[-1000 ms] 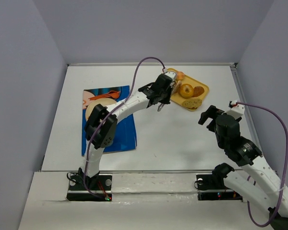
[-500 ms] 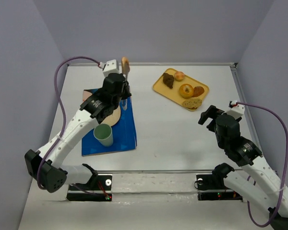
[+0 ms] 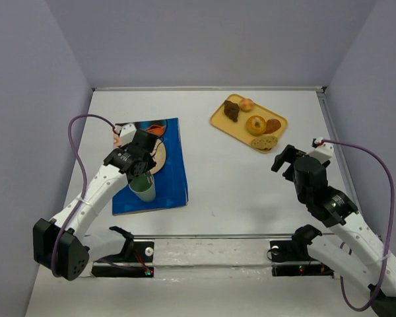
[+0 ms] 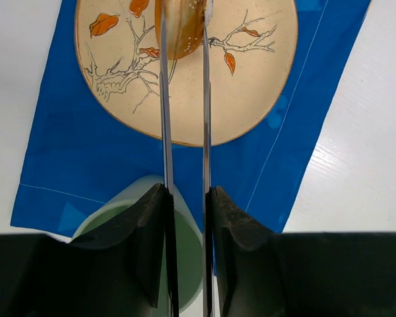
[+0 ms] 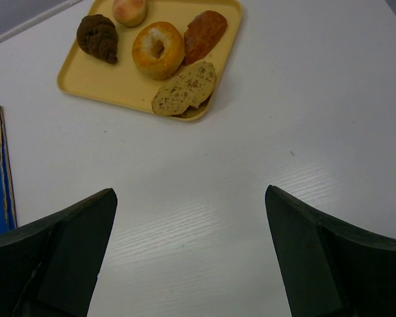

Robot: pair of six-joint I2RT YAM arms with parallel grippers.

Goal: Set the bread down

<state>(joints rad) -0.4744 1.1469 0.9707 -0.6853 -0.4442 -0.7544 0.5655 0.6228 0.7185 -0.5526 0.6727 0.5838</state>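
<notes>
My left gripper [image 3: 147, 162] [image 4: 185, 193] is partly open and opening on thin metal tongs [image 4: 164, 119]. The tongs' tips are letting go of a golden piece of bread [image 4: 181, 30] on a beige plate [image 4: 251, 86] painted with orange leaves. The plate lies on a blue mat [image 3: 173, 178] [image 4: 72, 145]. In the top view my arm hides most of the plate and the bread. My right gripper [image 3: 285, 158] [image 5: 191, 198] is open and empty above bare table, near the yellow tray [image 3: 241, 123] [image 5: 119, 82].
The tray holds a dark roll [image 3: 231, 111], a small bun [image 3: 247, 104], a bagel [image 3: 255, 124], a reddish piece [image 3: 272, 125] and a seeded slice [image 3: 264, 141]. A green cup [image 3: 144, 189] [image 4: 119, 218] stands on the mat right under my left wrist.
My left arm swung from the tray across to the mat with the bread in the tongs, then came down over the plate. The right arm hardly moved.
</notes>
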